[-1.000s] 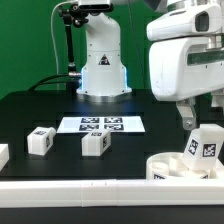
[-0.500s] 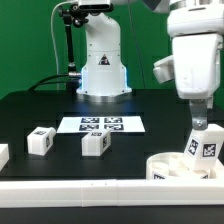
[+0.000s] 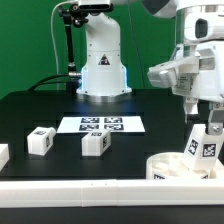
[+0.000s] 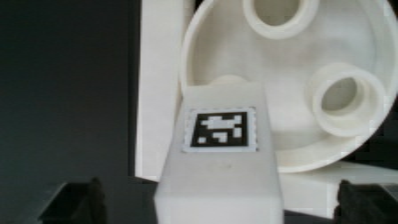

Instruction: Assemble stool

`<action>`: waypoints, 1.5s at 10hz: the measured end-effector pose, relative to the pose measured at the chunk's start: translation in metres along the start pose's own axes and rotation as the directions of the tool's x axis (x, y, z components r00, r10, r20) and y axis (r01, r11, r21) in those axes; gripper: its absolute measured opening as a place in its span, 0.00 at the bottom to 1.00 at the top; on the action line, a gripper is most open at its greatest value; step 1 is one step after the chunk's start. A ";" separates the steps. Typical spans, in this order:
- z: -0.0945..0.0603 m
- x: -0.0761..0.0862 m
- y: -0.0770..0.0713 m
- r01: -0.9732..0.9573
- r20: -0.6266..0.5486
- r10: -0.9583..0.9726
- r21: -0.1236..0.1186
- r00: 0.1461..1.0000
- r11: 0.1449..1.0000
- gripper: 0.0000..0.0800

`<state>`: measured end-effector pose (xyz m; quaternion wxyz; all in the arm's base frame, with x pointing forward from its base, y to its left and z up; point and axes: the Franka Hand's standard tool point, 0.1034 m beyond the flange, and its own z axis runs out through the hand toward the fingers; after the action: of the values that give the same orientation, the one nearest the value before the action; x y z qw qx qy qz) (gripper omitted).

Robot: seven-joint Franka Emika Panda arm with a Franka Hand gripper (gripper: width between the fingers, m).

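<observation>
The white round seat disc (image 3: 172, 166) lies at the exterior view's right, by the front rail. In the wrist view the seat disc (image 4: 267, 70) shows two round holes. A chunky white leg (image 3: 201, 146) with a marker tag stands upright on it. My gripper (image 3: 203, 120) hangs just above this leg. In the wrist view the leg (image 4: 217, 150) fills the space between my dark fingertips (image 4: 79, 202), with a gap on each side. The gripper (image 4: 222, 206) is open and holds nothing. Two more legs (image 3: 40, 140) (image 3: 95, 143) lie loose on the black table.
The marker board (image 3: 100, 125) lies flat in the middle of the table, in front of the robot base (image 3: 102, 70). A long white rail (image 3: 90, 190) runs along the front edge. Another white part (image 3: 3, 155) shows at the left edge.
The hand has turned, and its fingers still hang over the upright leg. The jaws stay wide. No part has moved.
</observation>
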<state>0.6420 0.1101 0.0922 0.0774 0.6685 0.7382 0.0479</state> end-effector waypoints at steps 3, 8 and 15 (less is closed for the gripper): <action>0.006 -0.002 -0.003 -0.009 0.001 0.009 0.009 1.000 1.000 0.78; 0.006 -0.003 -0.003 -0.038 0.002 0.038 0.009 0.999 0.999 0.42; 0.006 -0.007 -0.009 -0.625 0.042 0.623 0.080 0.781 0.777 0.43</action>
<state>0.6352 0.1024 0.0849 0.0320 0.8782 0.4761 0.0332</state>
